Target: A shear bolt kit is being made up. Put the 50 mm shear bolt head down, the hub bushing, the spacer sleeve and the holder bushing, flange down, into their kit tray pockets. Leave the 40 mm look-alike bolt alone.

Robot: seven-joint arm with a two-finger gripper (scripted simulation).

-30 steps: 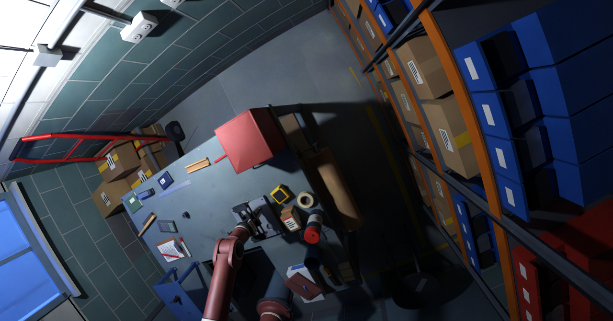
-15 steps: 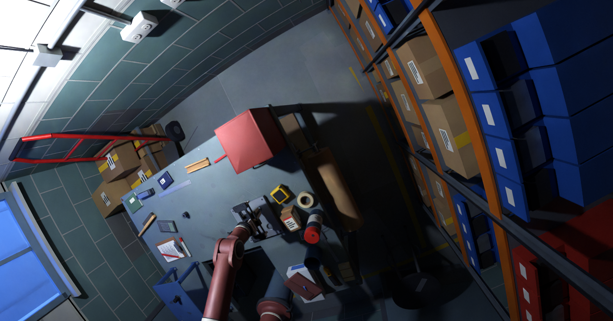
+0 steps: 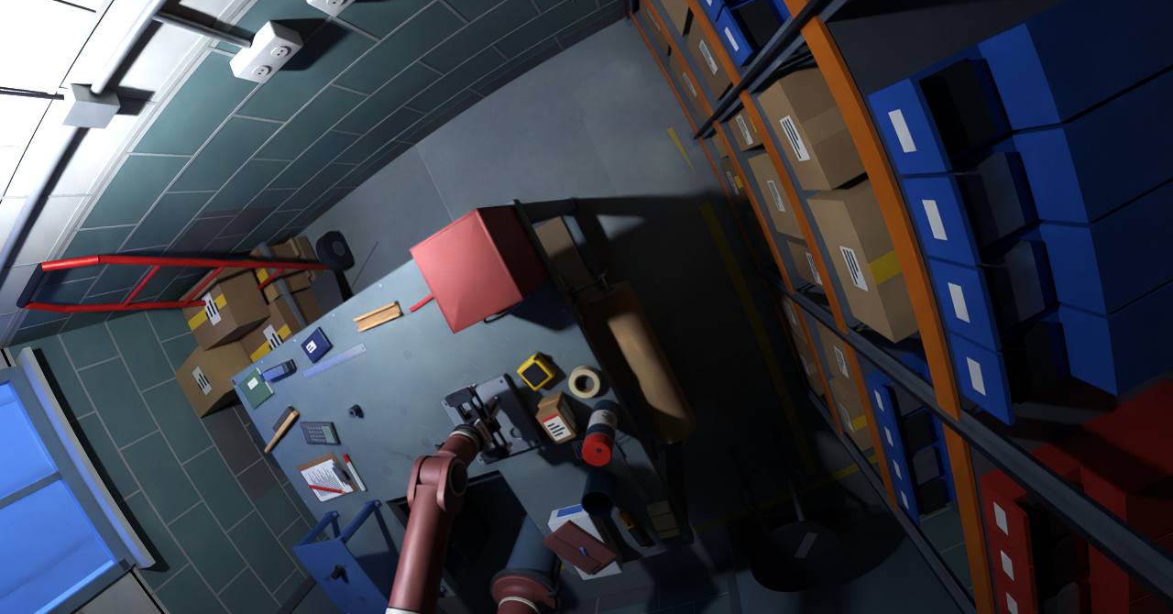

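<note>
My gripper (image 3: 478, 408) hangs over the grey kit tray (image 3: 492, 415) near the middle of the workbench, closed on a small part that is too small to name from here. A small dark bushing-like part (image 3: 355, 410) sits alone on the bench top, left of the tray. The tray pockets and the other kit parts are hidden behind the gripper or too small to make out. The red arm (image 3: 431, 504) reaches up from the near edge of the bench.
A small cardboard box (image 3: 557, 418) stands just right of the tray, with a tape roll (image 3: 585, 381), a yellow-framed block (image 3: 536, 371) and a red-capped can (image 3: 600, 434) close by. A large red box (image 3: 476, 267) sits at the far end. A calculator (image 3: 319, 433) and clipboard (image 3: 326, 476) lie left.
</note>
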